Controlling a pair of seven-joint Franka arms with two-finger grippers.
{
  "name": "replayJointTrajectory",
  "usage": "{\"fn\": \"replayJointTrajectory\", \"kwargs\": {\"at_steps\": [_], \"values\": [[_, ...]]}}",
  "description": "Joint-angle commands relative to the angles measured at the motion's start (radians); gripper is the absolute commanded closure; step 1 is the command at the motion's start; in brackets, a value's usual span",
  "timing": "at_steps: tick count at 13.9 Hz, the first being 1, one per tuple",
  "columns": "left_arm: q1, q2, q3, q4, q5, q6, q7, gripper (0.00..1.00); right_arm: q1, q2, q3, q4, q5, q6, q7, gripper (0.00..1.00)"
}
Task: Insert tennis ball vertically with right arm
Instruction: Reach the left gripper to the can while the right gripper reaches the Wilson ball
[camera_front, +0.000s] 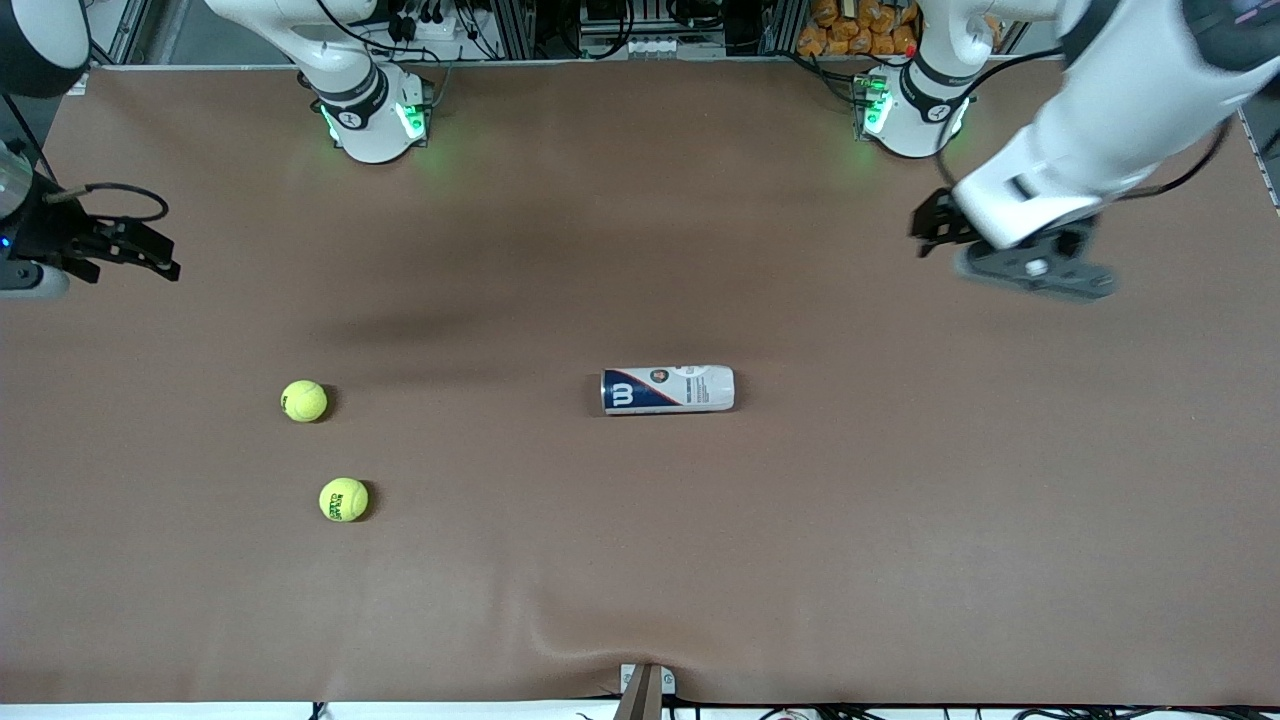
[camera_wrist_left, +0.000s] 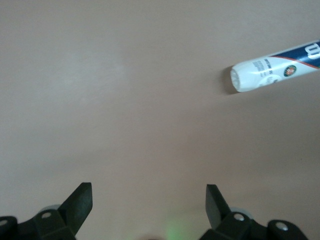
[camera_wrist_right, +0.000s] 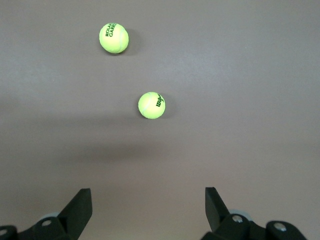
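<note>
Ahead of the wide-open, empty right gripper (camera_wrist_right: 148, 200) lie two balls (camera_wrist_right: 151, 105) (camera_wrist_right: 114, 38) on the surface (camera_front: 900, 520). Nearer the open, empty left gripper (camera_wrist_left: 149, 200), the can (camera_front: 667, 389) lies flat, long axis running between the arms' ends.

Your front view looks down from high across the surface (camera_front: 640, 560), facing both bases. Your left wrist camera points down past its gripper (camera_wrist_left: 149, 200) at the can (camera_wrist_left: 272, 67), which the front view shares. Your right wrist camera looks past its gripper (camera_wrist_right: 148, 202) at two tennis balls (camera_wrist_right: 151, 105), also shared.
</note>
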Motion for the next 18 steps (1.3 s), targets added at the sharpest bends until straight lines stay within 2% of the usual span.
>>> {"fn": "replayJointTrajectory", "kwargs": {"at_steps": [1, 3, 7, 9, 13, 16, 18], "values": [[-0.07, 0.136, 0.006, 0.124, 0.008, 0.018, -0.002, 0.0, -0.026, 0.049, 0.009, 0.001, -0.001, 0.044, -0.002, 0.0], [-0.13, 0.217, 0.006, 0.16, 0.008, 0.073, -0.006, 0.0, -0.035, 0.087, 0.009, -0.001, 0.001, 0.076, -0.002, 0.0], [-0.216, 0.329, 0.006, 0.163, 0.011, 0.187, 0.021, 0.0, -0.041, 0.149, 0.009, -0.002, 0.004, 0.136, 0.0, 0.0], [-0.245, 0.361, 0.006, 0.163, 0.011, 0.23, 0.059, 0.0, -0.044, 0.193, 0.009, -0.004, 0.043, 0.174, -0.002, 0.0], [-0.273, 0.417, 0.005, 0.161, 0.009, 0.316, 0.219, 0.0, -0.05, 0.277, 0.009, -0.007, 0.063, 0.227, 0.0, 0.0], [-0.324, 0.46, 0.011, 0.163, 0.023, 0.38, 0.317, 0.0, -0.052, 0.299, 0.009, -0.124, 0.068, 0.393, 0.0, 0.0], [-0.33, 0.483, 0.008, 0.163, 0.04, 0.408, 0.377, 0.0, -0.052, 0.337, 0.011, -0.149, 0.076, 0.452, 0.001, 0.0]]}}
